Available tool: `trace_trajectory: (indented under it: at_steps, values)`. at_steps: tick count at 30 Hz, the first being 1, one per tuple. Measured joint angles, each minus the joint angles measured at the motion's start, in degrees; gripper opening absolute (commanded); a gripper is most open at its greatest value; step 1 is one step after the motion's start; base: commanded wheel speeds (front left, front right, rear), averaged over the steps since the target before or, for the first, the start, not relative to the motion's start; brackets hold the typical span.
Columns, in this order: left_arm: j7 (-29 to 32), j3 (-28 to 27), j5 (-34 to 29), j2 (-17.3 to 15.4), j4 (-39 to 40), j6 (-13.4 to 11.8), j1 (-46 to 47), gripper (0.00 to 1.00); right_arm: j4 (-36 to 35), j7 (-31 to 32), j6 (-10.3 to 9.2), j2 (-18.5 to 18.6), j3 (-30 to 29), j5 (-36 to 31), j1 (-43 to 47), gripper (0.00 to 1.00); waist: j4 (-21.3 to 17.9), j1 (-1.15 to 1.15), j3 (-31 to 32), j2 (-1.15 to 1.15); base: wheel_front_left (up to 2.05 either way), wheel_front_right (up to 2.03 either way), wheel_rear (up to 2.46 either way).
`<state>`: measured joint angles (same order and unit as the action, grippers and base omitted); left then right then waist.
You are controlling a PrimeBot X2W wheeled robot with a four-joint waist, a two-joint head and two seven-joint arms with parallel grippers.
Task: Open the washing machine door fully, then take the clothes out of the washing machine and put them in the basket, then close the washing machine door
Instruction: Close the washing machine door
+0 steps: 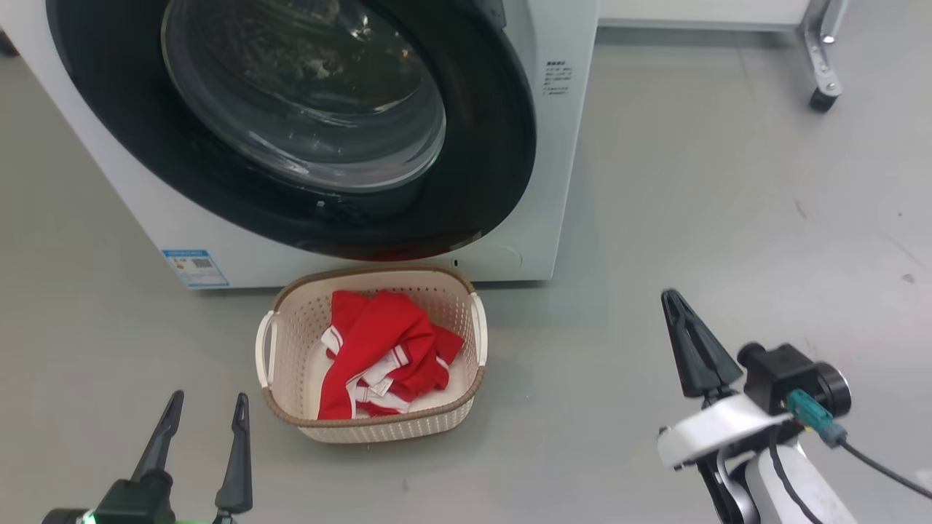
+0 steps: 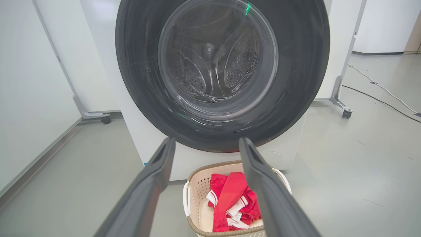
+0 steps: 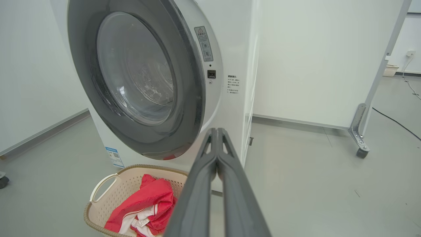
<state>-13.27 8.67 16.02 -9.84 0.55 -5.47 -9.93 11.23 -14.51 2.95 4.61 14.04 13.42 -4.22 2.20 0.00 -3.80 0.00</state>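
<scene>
Plainly the right gripper (image 1: 671, 300) has its two dark fingers pressed together on nothing, over bare floor to the right of the basket (image 1: 378, 431), while the left gripper (image 1: 210, 399) holds its jaws wide apart and empty at the basket's left. The clothes (image 1: 386, 342), red with white trim, lie heaped in the basket, which stands just in front of the washing machine (image 1: 539, 233), below the washing machine door (image 1: 495, 145). Through the glass the drum looks empty, so I judge that only the closing is left. The door lies nearly flat to the front, yet the right wrist view shows a strip of frame with the latch socket (image 3: 211, 74) beside its edge (it may be pushed to without having caught). The risk from here is a push that stops short and leaves the door unlatched, or closed fingertips meeting the glossy black ring at a slant and skidding off. A low sweep by either arm could knock the basket. Further out are a blue label (image 1: 194, 268) on the machine's lower corner, a castor (image 1: 823, 98) under a white partition, and a cable (image 2: 381, 87) on the floor, none of them between the grippers and the door.
</scene>
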Motion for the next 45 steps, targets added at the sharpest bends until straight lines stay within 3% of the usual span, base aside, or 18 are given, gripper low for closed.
trace_trajectory:
  at_steps: [7, 23, 35, 45]
  values:
    - [-0.4, 0.7, 0.0, 0.8, 1.1, 0.7, 3.4, 1.00, 0.5, 1.7, 1.60, 0.1, 2.2, -1.3, -9.6, 0.00, 2.5, 0.00, -3.9, 0.00, 0.00, 0.00, 0.00]
    - [-0.9, 2.4, 0.5, 3.5, -0.5, 3.3, 12.2, 1.00, 6.9, 5.6, 2.55, 2.3, 1.3, -2.7, -33.0, 0.00, 10.0, 0.01, -14.0, 0.00, 0.00, 0.00, 0.00]
    - [-1.0, 2.2, 0.6, 4.4, -3.5, 4.3, 15.5, 1.00, 14.4, 5.7, 3.16, 2.5, 0.9, -1.8, -41.7, 0.00, 14.7, 0.01, -19.5, 0.00, 0.00, 0.00, 0.00]
    - [-1.0, 1.4, 0.6, 4.9, -4.4, 4.6, 17.0, 1.00, 19.2, 4.5, 3.69, 2.8, 0.3, -1.2, -45.6, 0.00, 16.1, 0.01, -20.9, 0.00, 0.00, 0.00, 0.00]
